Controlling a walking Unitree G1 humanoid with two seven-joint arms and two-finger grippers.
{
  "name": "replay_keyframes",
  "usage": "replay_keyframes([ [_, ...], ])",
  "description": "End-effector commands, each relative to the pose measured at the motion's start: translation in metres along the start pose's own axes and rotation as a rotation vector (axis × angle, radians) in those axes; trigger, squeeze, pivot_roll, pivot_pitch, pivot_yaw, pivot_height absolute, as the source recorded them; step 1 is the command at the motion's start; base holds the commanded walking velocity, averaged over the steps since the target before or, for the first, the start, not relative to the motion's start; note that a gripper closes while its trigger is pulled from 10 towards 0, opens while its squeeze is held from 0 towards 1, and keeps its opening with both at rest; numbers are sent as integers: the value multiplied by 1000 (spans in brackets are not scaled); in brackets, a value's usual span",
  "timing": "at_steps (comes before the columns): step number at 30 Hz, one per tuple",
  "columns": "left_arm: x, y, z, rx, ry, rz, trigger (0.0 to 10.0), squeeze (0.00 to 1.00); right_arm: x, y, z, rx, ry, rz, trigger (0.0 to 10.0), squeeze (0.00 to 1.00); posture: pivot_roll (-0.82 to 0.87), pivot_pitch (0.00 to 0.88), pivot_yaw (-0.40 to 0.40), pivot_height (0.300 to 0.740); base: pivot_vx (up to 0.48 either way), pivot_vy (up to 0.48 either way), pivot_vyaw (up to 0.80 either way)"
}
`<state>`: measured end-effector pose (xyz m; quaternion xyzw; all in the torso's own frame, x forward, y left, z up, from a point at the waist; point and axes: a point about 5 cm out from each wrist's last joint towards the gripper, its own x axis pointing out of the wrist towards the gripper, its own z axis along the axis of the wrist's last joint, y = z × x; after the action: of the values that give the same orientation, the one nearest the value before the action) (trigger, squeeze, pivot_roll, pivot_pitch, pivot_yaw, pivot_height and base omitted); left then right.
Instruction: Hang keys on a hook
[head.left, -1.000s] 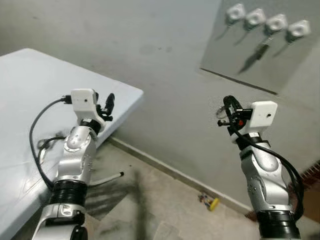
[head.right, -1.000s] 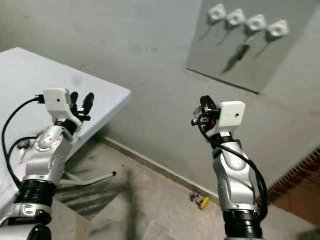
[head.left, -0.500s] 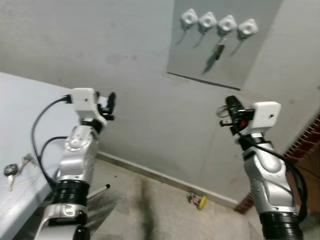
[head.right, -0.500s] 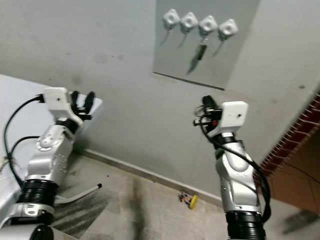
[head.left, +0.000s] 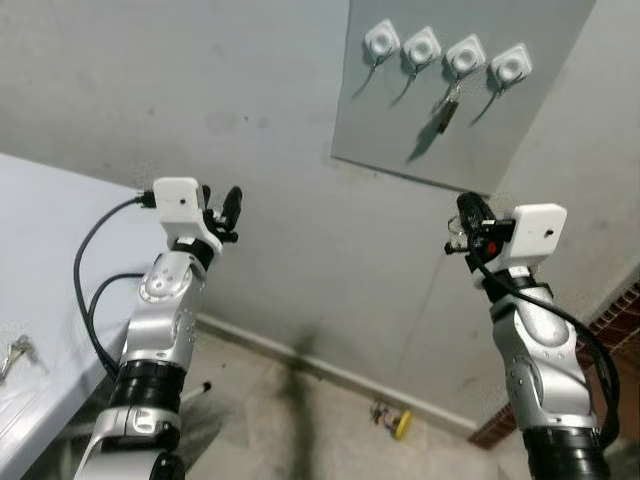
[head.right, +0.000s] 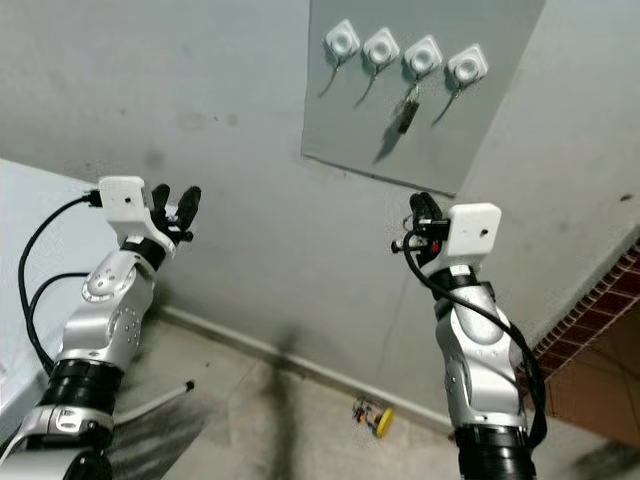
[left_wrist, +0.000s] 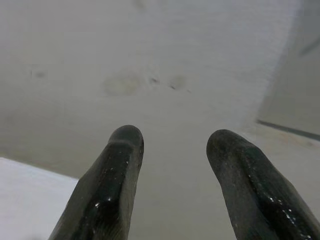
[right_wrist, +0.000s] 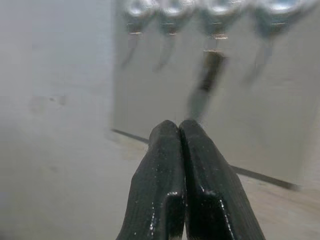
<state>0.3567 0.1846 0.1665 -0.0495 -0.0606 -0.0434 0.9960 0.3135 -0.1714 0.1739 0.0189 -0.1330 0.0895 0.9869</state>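
A grey panel (head.left: 470, 110) is fixed high on the wall, carrying a row of four white hooks (head.left: 443, 53), and one dark key (head.left: 442, 112) already hangs from the third hook from the left, dangling straight down against the panel with its shadow beside it. The right gripper (head.left: 467, 212) is raised in front of the robot below that panel, well short of the hooks, and in the right wrist view its two black fingers (right_wrist: 160, 170) are pressed tightly together with the row of hooks straight ahead of them; there seems to be a thin metal ring just beside the fingers in the head views, but whether anything is actually pinched between them cannot be told. Aiming the wrist at the hooks like this would suit a reach upward toward a free hook, so the approach looks to be the step in hand. The left gripper (head.left: 219, 208) is held up at about chest height, its fingers (left_wrist: 112, 185) spread apart and pointed at bare wall, holding nothing, probably just kept out of the way. At the robot's left a white table (head.left: 50, 260) stands against the wall, and a bunch of keys (head.left: 14, 352) lies on it near the picture's edge, well apart from both grippers. On the floor by the skirting lies a small yellow object (head.left: 400, 425), too small to identify.
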Motion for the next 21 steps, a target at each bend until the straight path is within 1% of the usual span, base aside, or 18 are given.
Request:
replay_keyframes([
  [1,2,-5,2,-5,-2,-10,10000,0,0,-4,6,-15,-18,-7,10000,0,-152,19,-38,740,304,0,0],
  [17,2,-4,3,-14,-5,-1,10000,0,1,-3,7,-14,-18,1,10000,0,-152,20,-38,740,306,0,0],
  [20,2,-4,2,-15,-5,-1,10000,0,1,-3,8,-52,-20,12,10000,0,-151,19,-40,740,306,0,0],
  [21,2,-4,2,-15,-5,-2,10000,0,1,-1,7,-47,-15,25,10000,0,-151,19,-40,740,304,0,0],
])
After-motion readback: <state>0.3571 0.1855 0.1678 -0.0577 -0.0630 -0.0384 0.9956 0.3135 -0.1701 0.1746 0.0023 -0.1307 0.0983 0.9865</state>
